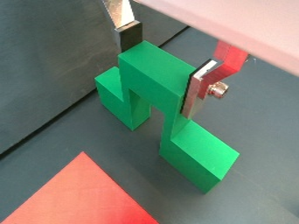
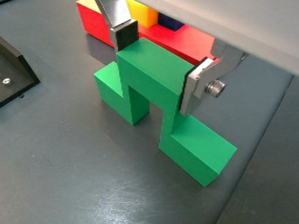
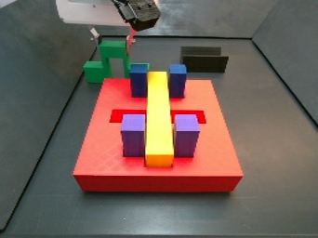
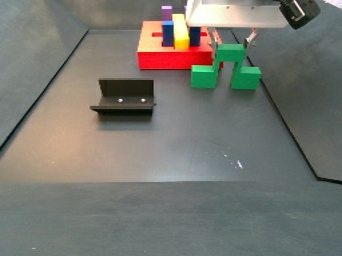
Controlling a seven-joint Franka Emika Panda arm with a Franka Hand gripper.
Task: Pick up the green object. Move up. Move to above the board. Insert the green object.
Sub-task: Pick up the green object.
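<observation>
The green object is a bright green arch standing on its two legs on the dark floor, just off the board's far edge. My gripper straddles its top bar: one finger lies flat against one side and the other pad sits at the opposite side. The same grip shows in the other wrist view. In both side views the gripper is right above the arch. The board is a large red slab beside it.
The board carries a long yellow bar, blue blocks and purple blocks. The dark fixture stands on the floor away from the board, also in a wrist view. Grey walls enclose the floor.
</observation>
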